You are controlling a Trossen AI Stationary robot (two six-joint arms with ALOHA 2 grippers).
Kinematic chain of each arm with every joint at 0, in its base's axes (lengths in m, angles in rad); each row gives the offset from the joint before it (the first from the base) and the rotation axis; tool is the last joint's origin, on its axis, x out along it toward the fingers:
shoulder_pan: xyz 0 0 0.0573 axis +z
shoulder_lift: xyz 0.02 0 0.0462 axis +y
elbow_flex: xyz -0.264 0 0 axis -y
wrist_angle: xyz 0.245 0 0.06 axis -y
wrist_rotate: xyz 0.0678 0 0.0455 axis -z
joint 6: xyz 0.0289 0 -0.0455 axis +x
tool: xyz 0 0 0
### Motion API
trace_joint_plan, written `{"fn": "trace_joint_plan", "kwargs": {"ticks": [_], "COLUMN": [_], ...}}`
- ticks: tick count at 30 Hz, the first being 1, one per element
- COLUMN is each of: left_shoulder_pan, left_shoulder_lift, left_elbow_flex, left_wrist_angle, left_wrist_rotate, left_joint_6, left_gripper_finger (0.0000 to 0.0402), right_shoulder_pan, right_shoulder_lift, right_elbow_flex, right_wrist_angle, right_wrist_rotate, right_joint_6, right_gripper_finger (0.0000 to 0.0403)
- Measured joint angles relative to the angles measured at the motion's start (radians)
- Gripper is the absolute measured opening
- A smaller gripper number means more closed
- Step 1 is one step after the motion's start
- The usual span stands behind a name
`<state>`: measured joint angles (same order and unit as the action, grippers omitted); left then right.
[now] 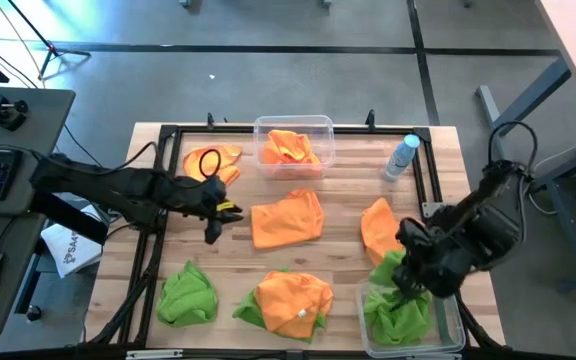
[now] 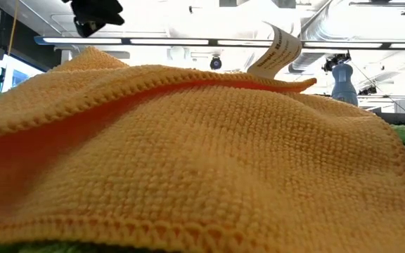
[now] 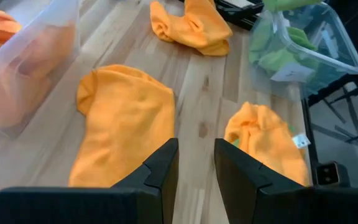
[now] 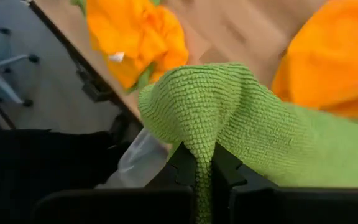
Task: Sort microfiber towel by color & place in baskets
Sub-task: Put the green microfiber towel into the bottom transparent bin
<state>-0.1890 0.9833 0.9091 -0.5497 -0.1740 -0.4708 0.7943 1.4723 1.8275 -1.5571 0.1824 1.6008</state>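
Note:
Orange cloths lie on the table: one in the middle (image 1: 288,218), one toward the right (image 1: 378,228), one far-left (image 1: 211,162), and one near the front (image 1: 293,300) on top of a green cloth. Another green cloth (image 1: 188,295) lies near-left. The far basket (image 1: 320,125) holds orange cloths. The near-right basket (image 1: 456,330) holds green ones. My left gripper (image 1: 213,225) (image 3: 196,162) hovers open, left of the middle orange cloth. My right gripper (image 1: 406,285) (image 4: 204,158) is shut on a green cloth (image 4: 229,118) at the near-right basket's far-left corner. My right gripper pinches a bunched fold of the green cloth (image 4: 199,144) between its two fingers. The cloth humps up over the fingertips and drapes off to one side. Whether its lower part rests on the green cloths in the basket, I cannot tell.
A clear bottle with a blue cap (image 1: 401,158) stands at the table's far right. A black cable loop (image 1: 208,160) on my left arm hangs above the far-left orange cloth. A black frame (image 1: 168,135) runs around the table. In the low view the front orange cloth (image 2: 188,154) fills almost everything.

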Motion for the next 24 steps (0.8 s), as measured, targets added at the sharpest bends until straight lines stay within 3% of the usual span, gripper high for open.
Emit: {"fn": "trace_joint_plan", "kwargs": {"ticks": [7,24], "left_shoulder_pan": [-0.030,-0.097], "left_shoulder_lift": [-0.036,-0.128], "left_elbow_flex": [-0.013,-0.013], "left_wrist_angle": [-0.012,-0.101], "left_wrist_rotate": [-0.003,-0.046], "left_joint_6": [0.031,0.064], "left_gripper_finger": [0.0090,0.0090], "right_shoulder_pan": [0.092,0.138], "right_shoulder_lift": [0.083,0.369], "right_elbow_flex": [0.016,0.015], "right_wrist_angle": [-0.014,-0.014], "right_wrist_rotate": [-0.130,-0.126], "right_joint_6": [0.165,0.217], "right_gripper_finger": [0.0000,0.0000]}}
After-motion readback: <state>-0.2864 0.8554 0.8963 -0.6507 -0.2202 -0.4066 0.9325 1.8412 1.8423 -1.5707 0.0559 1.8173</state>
